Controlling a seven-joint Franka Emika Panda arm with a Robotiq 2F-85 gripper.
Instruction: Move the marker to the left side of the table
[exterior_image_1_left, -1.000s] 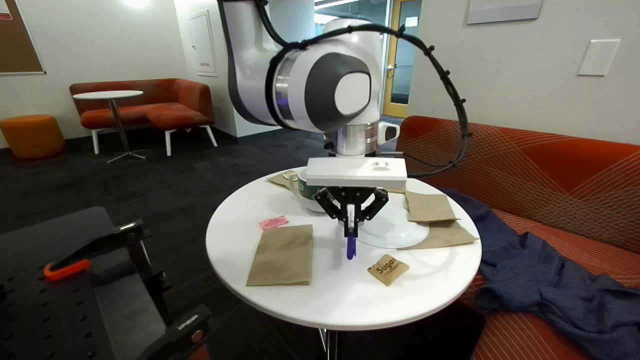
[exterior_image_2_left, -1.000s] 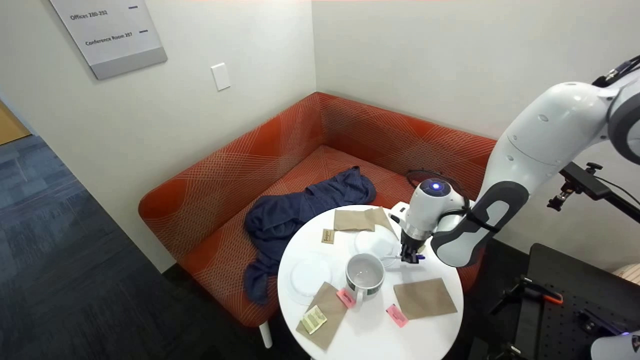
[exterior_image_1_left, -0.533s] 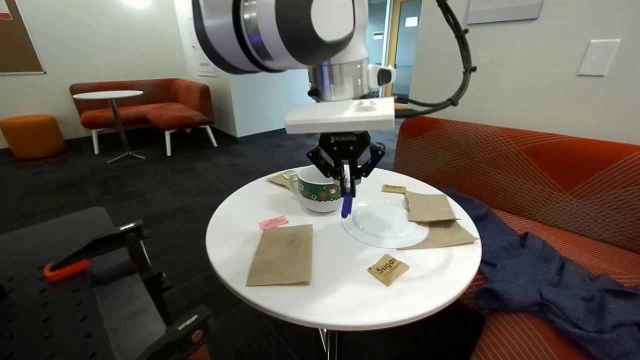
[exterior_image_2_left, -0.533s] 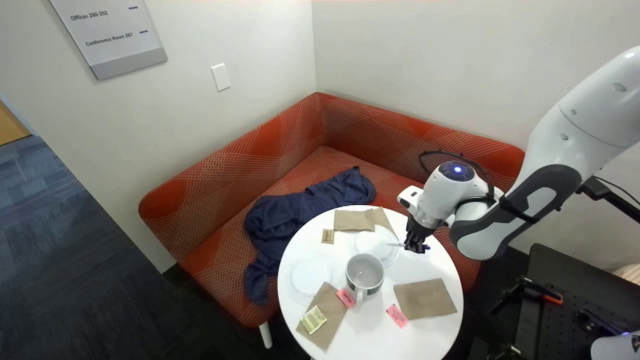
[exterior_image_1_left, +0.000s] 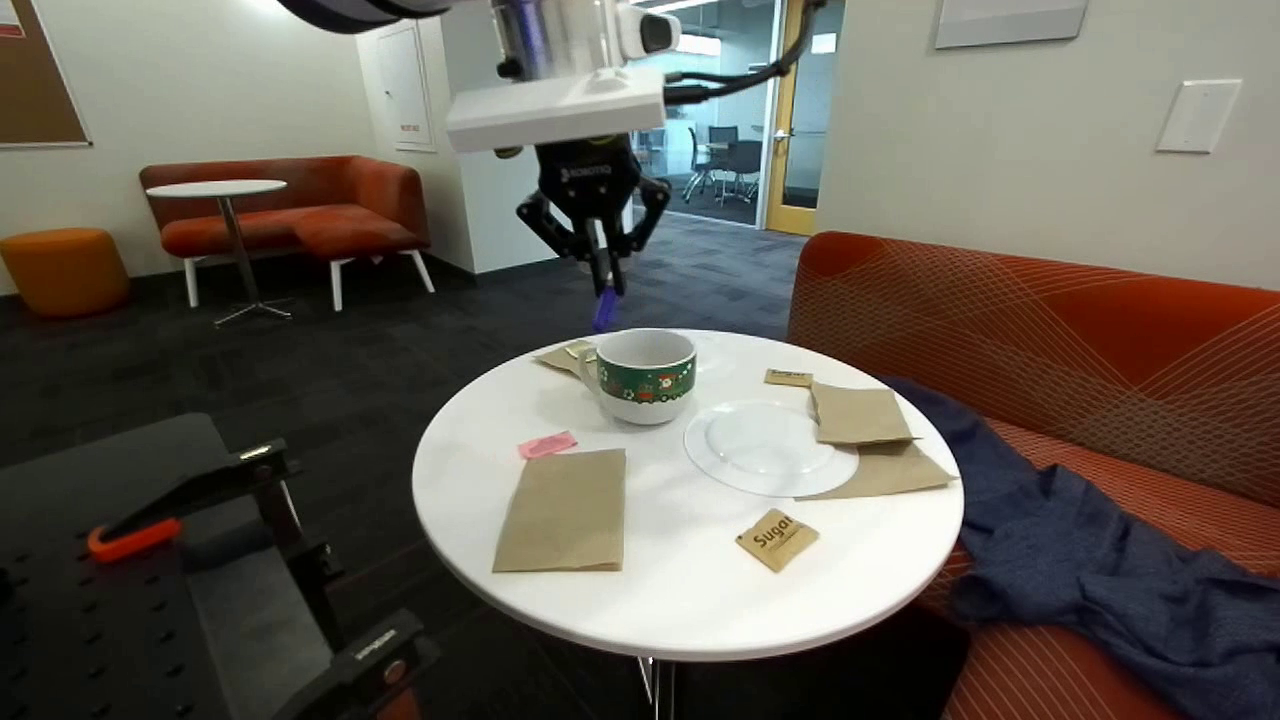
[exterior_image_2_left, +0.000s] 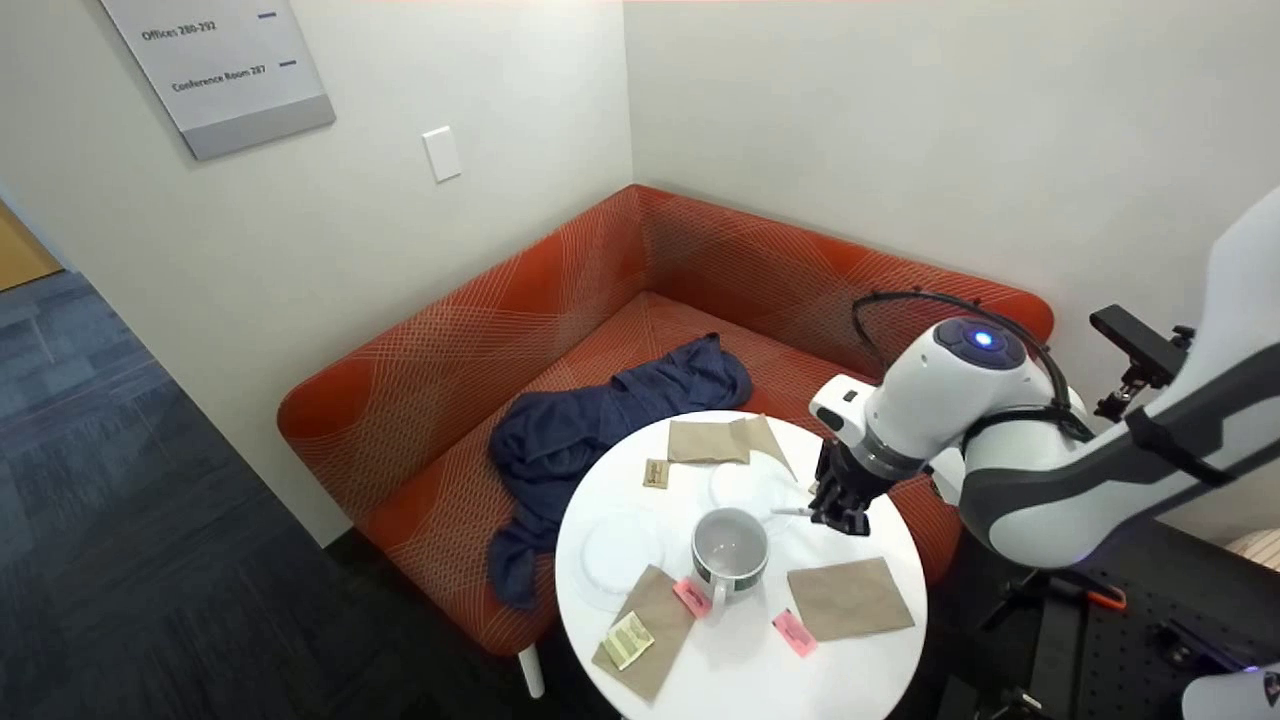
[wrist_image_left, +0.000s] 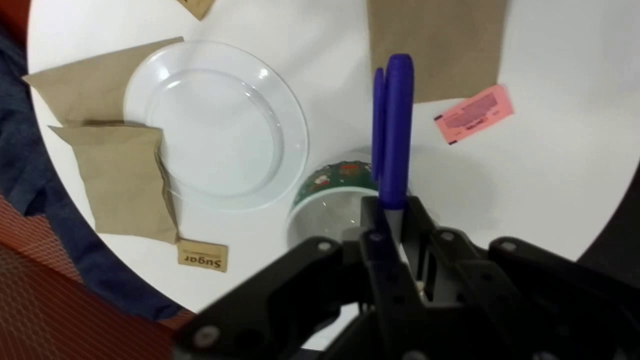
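The marker (exterior_image_1_left: 604, 311) has a blue-purple cap and a pale body. My gripper (exterior_image_1_left: 608, 287) is shut on it and holds it in the air above the round white table (exterior_image_1_left: 690, 605). In an exterior view the marker's cap points down, just above and behind the mug's rim. In another exterior view, the pale end of the marker (exterior_image_2_left: 792, 511) sticks out of the gripper (exterior_image_2_left: 838, 520) and the cap is hidden. In the wrist view the cap of the marker (wrist_image_left: 396, 130) reaches out past the fingertips (wrist_image_left: 395, 212), over the mug. The fingers hide part of the pale body.
A green-and-white mug (exterior_image_1_left: 645, 385) stands below the gripper. A clear plate (exterior_image_1_left: 770, 450), brown napkins (exterior_image_1_left: 565, 510), a sugar packet (exterior_image_1_left: 778, 539) and a pink packet (exterior_image_1_left: 547, 445) lie on the table. A second plate (exterior_image_2_left: 620, 552) shows too. A red couch (exterior_image_2_left: 470, 350) borders the table.
My gripper has risen from low over the table, carrying the marker, and moved left in an exterior view to above the mug. The grip on the marker stays the same.
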